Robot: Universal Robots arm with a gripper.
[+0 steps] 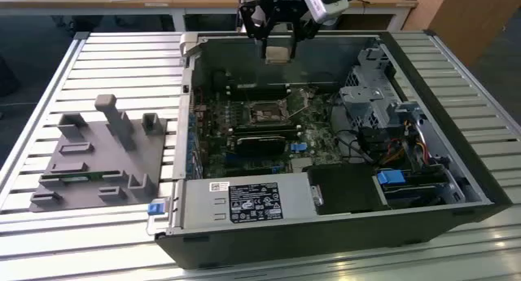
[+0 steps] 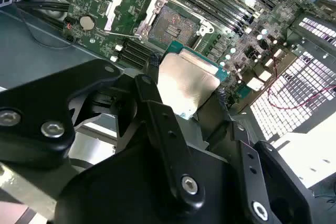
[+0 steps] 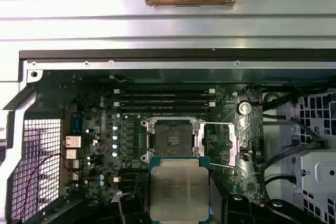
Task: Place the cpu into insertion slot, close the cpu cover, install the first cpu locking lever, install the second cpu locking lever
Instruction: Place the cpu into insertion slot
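Observation:
My gripper (image 1: 277, 44) hangs over the motherboard in the open computer case (image 1: 456, 165), shut on the cpu (image 1: 277, 52). The cpu (image 3: 178, 187) is a pale silver square chip held by its edges between the black fingers (image 3: 130, 209), well above the green motherboard. The insertion slot (image 3: 172, 139) lies open below and ahead of it, with its dark centre exposed; in the exterior view the insertion slot (image 1: 265, 114) is mid-board. The cpu cover (image 3: 218, 141) is swung open beside the socket. In the second wrist view the cpu (image 2: 186, 80) sits short of the insertion slot (image 2: 173, 24) and the raised cpu cover (image 2: 128, 9).
The case lies on a slatted metal table (image 1: 122, 67). A power-supply box (image 1: 244, 202) fills the near corner, and a drive cage (image 1: 374, 104) with cables lines the exterior view's right. A black card (image 1: 260, 144) sits near the socket. A grey fixture (image 1: 97, 159) stands on the exterior view's left.

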